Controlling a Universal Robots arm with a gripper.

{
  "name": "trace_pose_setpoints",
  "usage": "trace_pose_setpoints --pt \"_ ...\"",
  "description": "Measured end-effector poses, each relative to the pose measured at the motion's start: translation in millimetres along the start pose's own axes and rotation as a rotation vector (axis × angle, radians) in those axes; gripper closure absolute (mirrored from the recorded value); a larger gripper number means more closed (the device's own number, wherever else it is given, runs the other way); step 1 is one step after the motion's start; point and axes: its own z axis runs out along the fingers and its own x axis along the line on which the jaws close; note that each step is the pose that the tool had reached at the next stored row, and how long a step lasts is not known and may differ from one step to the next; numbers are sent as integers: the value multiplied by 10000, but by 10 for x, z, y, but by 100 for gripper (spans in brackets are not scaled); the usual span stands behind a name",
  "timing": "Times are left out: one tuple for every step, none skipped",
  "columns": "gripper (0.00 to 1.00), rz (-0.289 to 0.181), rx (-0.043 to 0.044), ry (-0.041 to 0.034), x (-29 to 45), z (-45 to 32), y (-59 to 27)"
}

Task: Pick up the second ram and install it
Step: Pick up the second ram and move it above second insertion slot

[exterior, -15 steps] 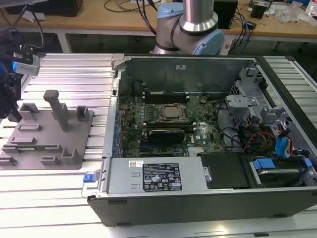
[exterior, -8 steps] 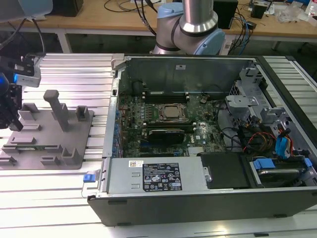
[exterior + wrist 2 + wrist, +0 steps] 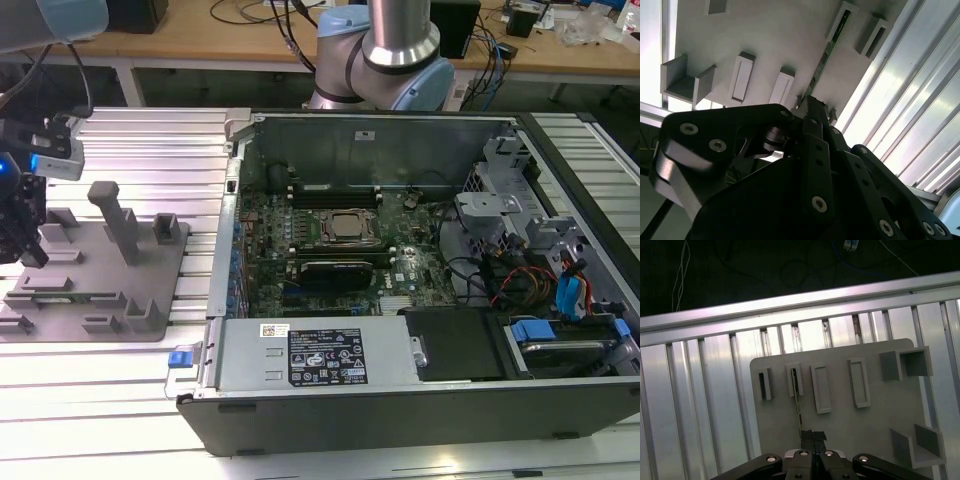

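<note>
Far on the exterior view's left, the black, bolted-together metal end effector [image 3: 30, 255] hangs over the left end of a matte grey plastic fixture plate [image 3: 150, 300]. The plate is a flat slab with rounded corners, raised rectangular pockets and a couple of chunky posts. It all sits on a ribbed, shiny aluminium tabletop [image 3: 150, 150].

In both wrist views the thin, long, dark green-black memory stick [image 3: 797, 400] [image 3: 824, 57] stands on its edge on that plate. One end is tucked in a narrow rectangular pocket and the other sits in a second pocket, clear of the end effector [image 3: 813, 436] [image 3: 812, 102]. The end effector is shut, but not clamped on the stick.

Further right is the open dark grey sheet-metal computer case [image 3: 400, 425], lying on its side. Inside is a green circuit board [image 3: 400, 270] with a square silver processor cover [image 3: 348, 227] in the middle. Blue plastic latches [image 3: 570, 295] and a tangle of thin wires [image 3: 500, 280] sit at the far right.
</note>
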Motion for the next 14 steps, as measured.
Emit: trace_pose_setpoints --pt "92 0 0 0 0 0 0" --pt "92 -1 0 0 0 0 0" --pt "92 -1 3 -2 0 10 -1" --pt "92 -1 0 0 0 21 -1" --pt "92 -2 1 -1 1 44 -2" --pt "92 -1 0 0 1 52 -2" --pt "92 -1 1 0 1 61 -3" --pt "92 -1 0 0 2 73 -3" --pt "92 -1 0 0 2 86 -4" --pt "92 -1 1 -1 2 98 -4" --pt "92 -1 0 0 3 111 -5" --pt "92 -1 1 -1 3 128 -6" --pt "92 -1 1 -1 3 139 -6" --pt "92 -1 1 0 3 149 -7"
